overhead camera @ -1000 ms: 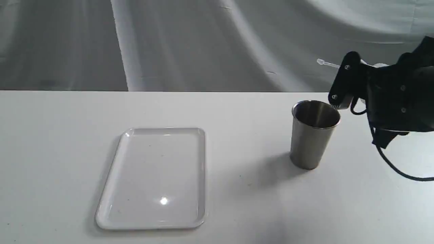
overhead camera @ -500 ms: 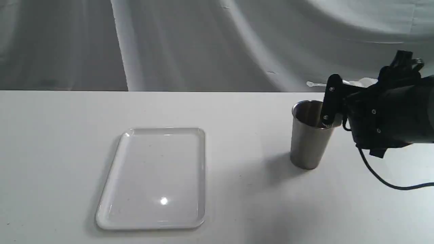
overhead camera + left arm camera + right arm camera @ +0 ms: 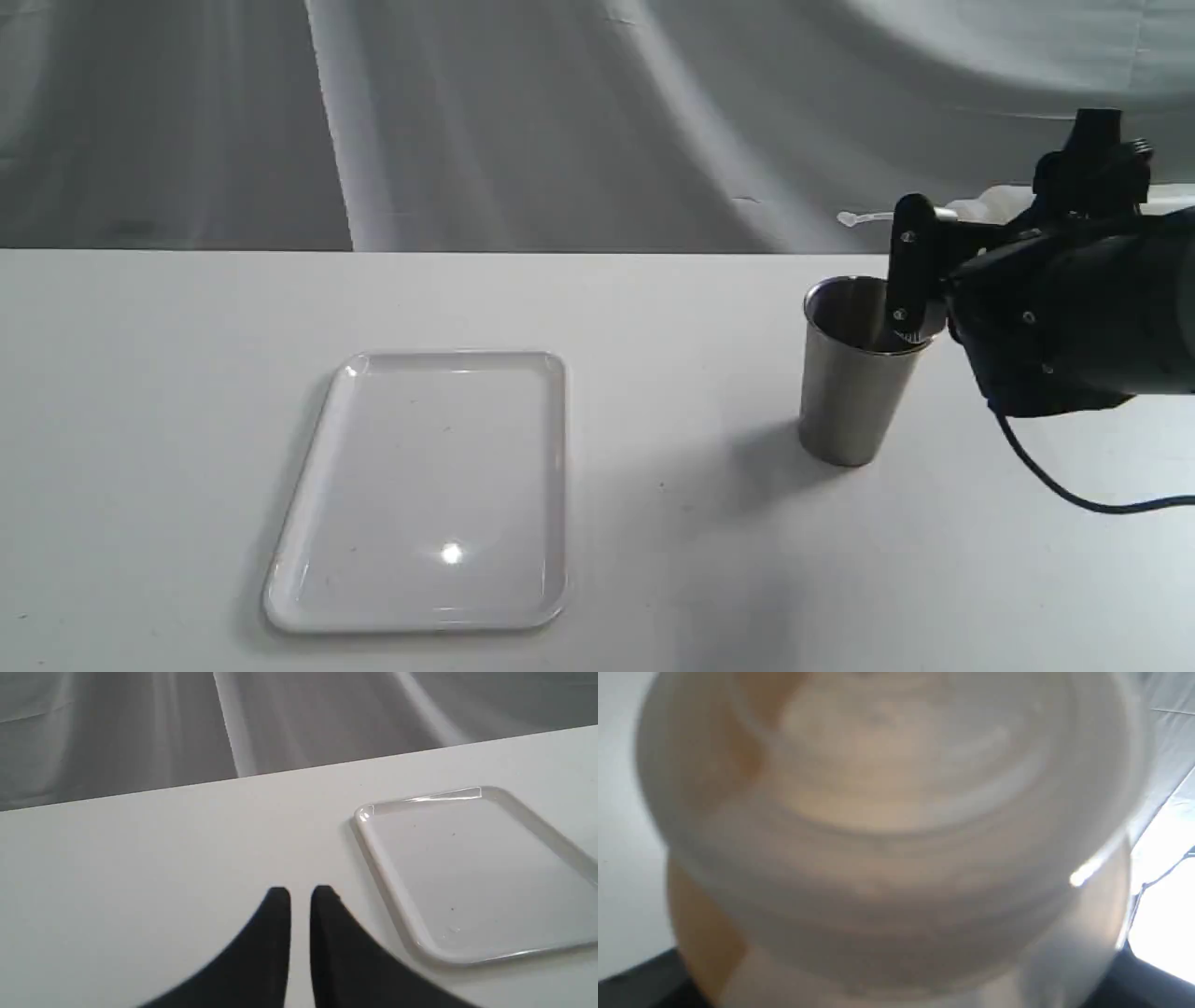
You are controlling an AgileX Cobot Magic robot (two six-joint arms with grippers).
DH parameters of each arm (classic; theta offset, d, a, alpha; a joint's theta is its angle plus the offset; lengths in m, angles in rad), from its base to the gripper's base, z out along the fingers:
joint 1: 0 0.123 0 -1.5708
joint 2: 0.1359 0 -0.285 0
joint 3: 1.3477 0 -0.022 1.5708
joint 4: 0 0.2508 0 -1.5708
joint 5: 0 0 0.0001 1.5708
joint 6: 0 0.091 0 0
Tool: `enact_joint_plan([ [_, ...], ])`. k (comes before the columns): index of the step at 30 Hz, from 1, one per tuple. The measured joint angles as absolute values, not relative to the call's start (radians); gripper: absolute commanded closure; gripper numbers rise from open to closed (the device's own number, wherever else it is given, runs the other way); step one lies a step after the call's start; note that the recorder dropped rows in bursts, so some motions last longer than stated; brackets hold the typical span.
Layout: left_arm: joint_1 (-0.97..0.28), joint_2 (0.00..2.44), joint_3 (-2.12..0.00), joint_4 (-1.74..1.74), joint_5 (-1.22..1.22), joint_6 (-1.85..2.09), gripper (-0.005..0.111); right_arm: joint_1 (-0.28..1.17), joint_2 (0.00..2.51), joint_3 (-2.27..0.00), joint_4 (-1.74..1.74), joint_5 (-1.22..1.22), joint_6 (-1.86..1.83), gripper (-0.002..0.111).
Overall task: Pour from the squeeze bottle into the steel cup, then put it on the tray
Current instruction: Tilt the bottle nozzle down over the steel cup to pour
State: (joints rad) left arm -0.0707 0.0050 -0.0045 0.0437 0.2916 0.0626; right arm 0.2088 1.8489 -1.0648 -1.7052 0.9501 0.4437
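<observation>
In the exterior view, a tapered brushed steel cup [image 3: 854, 392] is seen upright on the white table [image 3: 653, 560]. Just above its rim, a translucent white plastic squeeze bottle [image 3: 990, 203] is held nearly level by the black right hand [image 3: 920, 275], which is clamped on it. A flat white rectangular plastic tray [image 3: 420, 448] lies well apart from the cup, to its left. In the left wrist view, the left hand [image 3: 300, 898] is shown over the table near the tray, its fingers almost together with nothing between them. In the right wrist view, the frame is filled by the blurred bottle, with amber liquid [image 3: 705, 938] gathered along one side.
</observation>
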Motion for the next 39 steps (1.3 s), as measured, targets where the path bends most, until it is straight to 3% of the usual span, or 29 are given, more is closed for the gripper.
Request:
enact_joint_plan([
  [39,-0.071,0.005,-0.004,0.044,0.292,0.063,0.098,0.226,1.850,-1.192,-1.707,1.011,0.091,0.071],
])
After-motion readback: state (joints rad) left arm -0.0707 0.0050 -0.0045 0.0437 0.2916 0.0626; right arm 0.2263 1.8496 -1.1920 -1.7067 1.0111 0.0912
